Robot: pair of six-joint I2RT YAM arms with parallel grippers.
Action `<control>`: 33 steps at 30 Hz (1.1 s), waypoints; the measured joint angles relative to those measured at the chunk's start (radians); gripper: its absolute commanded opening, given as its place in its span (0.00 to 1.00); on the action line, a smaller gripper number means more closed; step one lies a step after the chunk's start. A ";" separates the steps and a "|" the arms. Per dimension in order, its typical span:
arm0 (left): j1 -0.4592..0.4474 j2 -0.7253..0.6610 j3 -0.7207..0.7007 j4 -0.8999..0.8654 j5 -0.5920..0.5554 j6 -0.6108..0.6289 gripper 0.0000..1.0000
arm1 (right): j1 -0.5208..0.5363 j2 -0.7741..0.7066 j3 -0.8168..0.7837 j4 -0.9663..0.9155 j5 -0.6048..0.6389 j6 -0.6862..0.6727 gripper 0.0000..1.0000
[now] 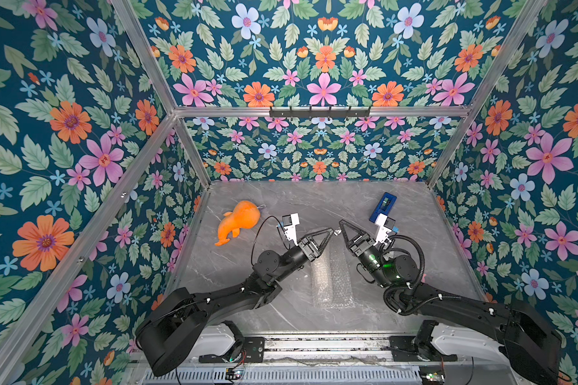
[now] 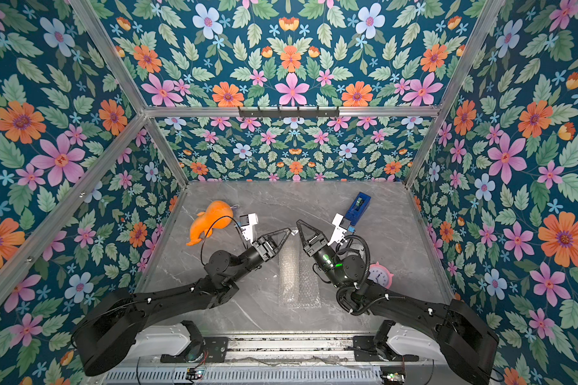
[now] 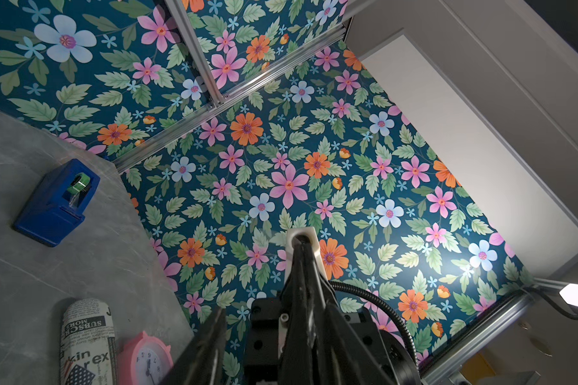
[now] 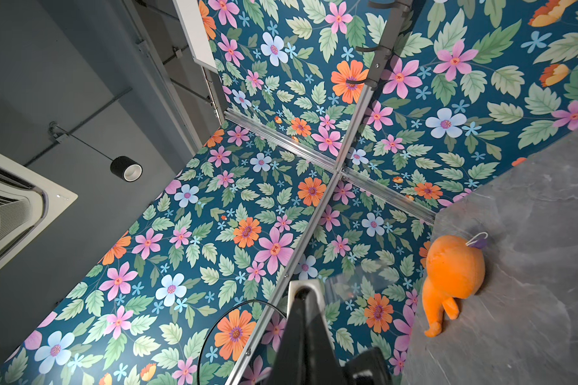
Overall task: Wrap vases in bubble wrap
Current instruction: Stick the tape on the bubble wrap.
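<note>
We are poising both hands above the far end of the bubble wrap, which is lying rolled mid-worktop, the vase presumably inside though we cannot make it out. The right hand is pinching shut on a clear strip, likely tape, while the left hand is waiting just beside it with fingers parted. We are risking the strip curling onto itself or sticking to a finger in the handover, and an unsecured roll springing open.
</note>
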 measured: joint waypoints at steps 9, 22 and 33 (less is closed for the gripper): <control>-0.027 -0.002 0.021 -0.004 -0.010 0.007 0.42 | 0.002 -0.004 0.005 -0.002 0.011 -0.008 0.00; -0.031 0.024 0.057 -0.006 -0.009 -0.019 0.36 | 0.008 -0.009 0.019 -0.019 0.009 -0.031 0.00; -0.037 0.013 0.075 -0.016 0.009 -0.027 0.08 | 0.015 -0.018 0.020 -0.047 0.009 -0.053 0.00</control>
